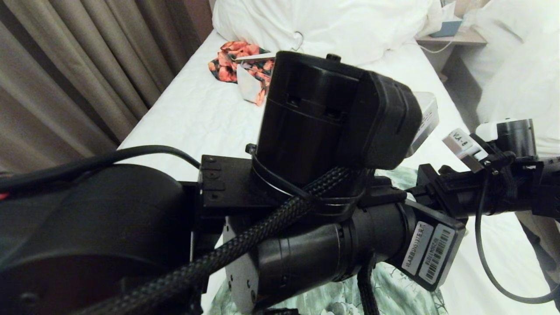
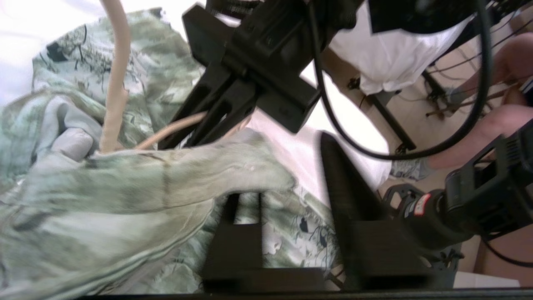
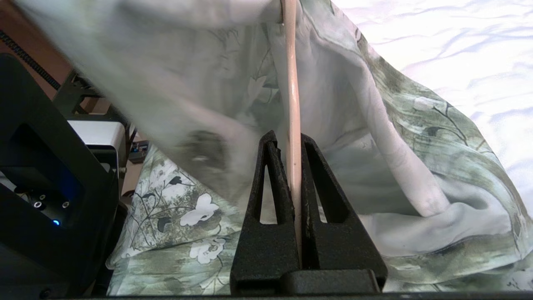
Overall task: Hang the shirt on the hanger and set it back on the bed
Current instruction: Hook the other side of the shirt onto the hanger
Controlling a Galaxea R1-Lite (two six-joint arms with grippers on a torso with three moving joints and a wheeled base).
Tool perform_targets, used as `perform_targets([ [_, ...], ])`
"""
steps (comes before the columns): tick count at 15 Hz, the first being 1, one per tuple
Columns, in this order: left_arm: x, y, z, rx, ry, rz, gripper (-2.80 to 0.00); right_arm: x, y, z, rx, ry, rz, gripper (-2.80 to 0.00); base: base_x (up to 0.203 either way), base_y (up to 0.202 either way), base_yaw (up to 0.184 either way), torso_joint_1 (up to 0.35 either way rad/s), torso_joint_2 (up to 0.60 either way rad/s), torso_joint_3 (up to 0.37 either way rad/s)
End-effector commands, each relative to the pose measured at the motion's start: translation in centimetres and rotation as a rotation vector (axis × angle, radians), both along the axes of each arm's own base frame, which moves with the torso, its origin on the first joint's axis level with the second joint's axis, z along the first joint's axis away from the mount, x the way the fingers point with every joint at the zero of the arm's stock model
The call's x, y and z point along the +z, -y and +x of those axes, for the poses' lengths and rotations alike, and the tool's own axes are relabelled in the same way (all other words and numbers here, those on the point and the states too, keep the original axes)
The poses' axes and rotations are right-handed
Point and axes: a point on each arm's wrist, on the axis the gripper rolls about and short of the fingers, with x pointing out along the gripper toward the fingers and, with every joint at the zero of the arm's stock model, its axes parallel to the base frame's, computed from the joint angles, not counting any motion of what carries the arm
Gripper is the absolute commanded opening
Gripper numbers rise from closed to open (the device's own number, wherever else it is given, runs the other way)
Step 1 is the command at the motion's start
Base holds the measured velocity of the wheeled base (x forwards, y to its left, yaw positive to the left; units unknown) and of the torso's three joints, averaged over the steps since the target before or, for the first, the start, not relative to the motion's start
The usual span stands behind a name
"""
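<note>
The green and white floral shirt (image 3: pixel 416 137) lies bunched at the near end of the bed (image 1: pixel 197 109). The cream wire hanger (image 3: pixel 292 83) runs up under its cloth. My right gripper (image 3: pixel 289 139) is shut on the hanger's wire. In the left wrist view the hanger (image 2: pixel 114 83) rises out of the shirt (image 2: pixel 125 196), and the right gripper (image 2: pixel 200 133) clamps one of its arms. My left gripper (image 2: pixel 287 175) stands open just beside it. A fold of shirt drapes over the tip of one of its fingers (image 2: pixel 235 241). The left arm (image 1: pixel 315 131) hides both grippers in the head view.
An orange and black floral garment (image 1: pixel 232 63) and a white hanger's hook (image 1: pixel 299 40) lie further up the bed by the duvet (image 1: pixel 328 22). Curtains (image 1: pixel 65 78) hang on the left. A second bed (image 1: pixel 516 65) and a nightstand (image 1: pixel 459 37) are on the right. A person's legs (image 2: pixel 495 121) stand beside the bed.
</note>
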Motion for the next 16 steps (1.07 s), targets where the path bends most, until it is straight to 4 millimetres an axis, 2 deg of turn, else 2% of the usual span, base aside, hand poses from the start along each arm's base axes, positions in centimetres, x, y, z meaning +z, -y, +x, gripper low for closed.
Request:
perform_targets([
  [1, -0.3, -0.3, -0.1, 0.005, -0.003, 0.010, 0.00, 0.1, 0.0, -0.1, 0.007, 0.006, 0.003, -2.80, 0.000, 0.000, 0.000, 0.000, 0.00, 0.000],
  [7, 0.3, -1.5, -0.5, 0.008, 0.032, 0.026, 0.00, -0.1, 0.3, 0.0, -0.003, -0.002, 0.002, -2.80, 0.000, 0.000, 0.000, 0.000, 0.00, 0.000],
  [10, -1.0, -1.9, -0.6, 0.022, -0.006, 0.145, 0.00, 0.0, 0.5, 0.1, -0.009, 0.003, 0.004, -2.80, 0.000, 0.000, 0.000, 0.000, 0.00, 0.000],
  [16, -2.3, -2.4, -1.2, 0.053, -0.038, 0.290, 0.00, 0.2, 0.9, 0.4, -0.025, 0.007, 0.006, -2.80, 0.000, 0.000, 0.000, 0.000, 0.00, 0.000],
])
